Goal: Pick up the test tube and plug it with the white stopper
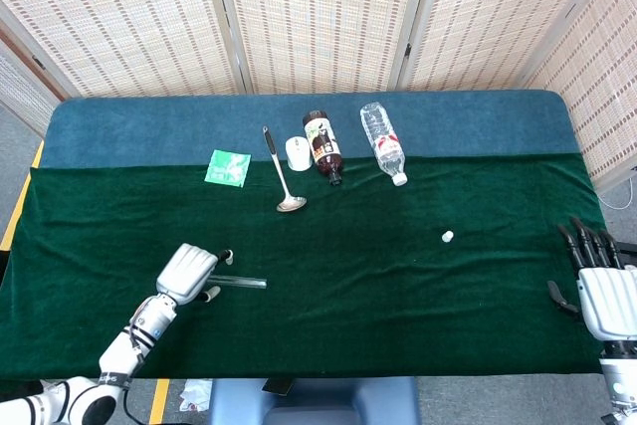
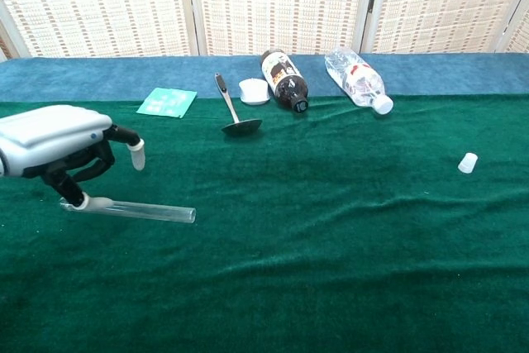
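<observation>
On the green cloth, toward 7 o'clock from table centre: tube, flat, long axis running 9-to-3 across the table, closed round end at 9, open mouth at 3. Directly over its 9 o'clock end: left hand, back upward, fingers apart and curled downward, thumb tip at or very near the glass in the chest view; contact not certain, nothing lifted, nothing held. Tube stretching away from that hand toward 3, so most of the glass free beyond the fingers.

Off toward 3 o'clock, well apart from the tube: stopper, small and white, alone on the cloth, also plain in the chest view. Nearer to it by far: right hand, at the table's 4 o'clock edge, fingers straight and spread, empty, seen only from the head camera.

Judgement: closing across the tube's short axis needed first, left hand clearly the nearer; stopper a job for the right.

Along the far side at 12: ladle, brown bottle, clear bottle, white lid, green packet.
</observation>
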`<state>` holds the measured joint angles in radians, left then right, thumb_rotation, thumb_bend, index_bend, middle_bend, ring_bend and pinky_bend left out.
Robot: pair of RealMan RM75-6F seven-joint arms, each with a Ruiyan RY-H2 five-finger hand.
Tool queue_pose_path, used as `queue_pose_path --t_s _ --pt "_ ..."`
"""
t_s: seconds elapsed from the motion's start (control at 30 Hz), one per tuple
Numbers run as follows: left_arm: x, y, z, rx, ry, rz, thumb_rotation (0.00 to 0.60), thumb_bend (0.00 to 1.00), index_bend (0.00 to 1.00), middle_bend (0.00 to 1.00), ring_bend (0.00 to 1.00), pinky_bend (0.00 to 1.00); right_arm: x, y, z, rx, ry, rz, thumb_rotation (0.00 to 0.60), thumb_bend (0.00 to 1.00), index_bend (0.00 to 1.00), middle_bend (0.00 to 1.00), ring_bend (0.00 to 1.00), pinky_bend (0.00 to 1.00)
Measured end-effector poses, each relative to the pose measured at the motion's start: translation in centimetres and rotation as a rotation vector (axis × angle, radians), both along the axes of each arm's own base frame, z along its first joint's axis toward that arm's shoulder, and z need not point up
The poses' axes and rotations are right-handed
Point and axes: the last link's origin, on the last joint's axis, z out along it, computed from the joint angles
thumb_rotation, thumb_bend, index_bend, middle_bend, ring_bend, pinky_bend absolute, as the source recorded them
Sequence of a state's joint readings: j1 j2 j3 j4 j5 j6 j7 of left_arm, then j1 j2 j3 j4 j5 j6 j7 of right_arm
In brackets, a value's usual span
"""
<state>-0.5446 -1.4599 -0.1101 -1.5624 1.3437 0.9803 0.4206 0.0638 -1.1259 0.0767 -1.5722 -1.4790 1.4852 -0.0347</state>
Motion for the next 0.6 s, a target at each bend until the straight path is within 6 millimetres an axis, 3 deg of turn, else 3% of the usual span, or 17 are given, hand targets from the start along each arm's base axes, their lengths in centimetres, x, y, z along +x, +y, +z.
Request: queue_pose_path --t_s 0.3,0.6 --pt "0.0 0.1 -2.3 -0.014 0.033 0.034 0.600 0.28 0.46 0.89 0.88 0.80 -0.2 0.0 -0.1 0.007 -0.007 -0.004 0.600 0.41 0.00 0.01 0.08 0.00" --pt "-0.9 0.3 -3.2 -0.003 0.039 0.069 0.600 0.33 0.48 0.89 0.89 0.80 -0.3 -0.1 -0.3 0.014 -0.011 -0.006 0.600 0.41 0.00 0.01 0.09 0.00"
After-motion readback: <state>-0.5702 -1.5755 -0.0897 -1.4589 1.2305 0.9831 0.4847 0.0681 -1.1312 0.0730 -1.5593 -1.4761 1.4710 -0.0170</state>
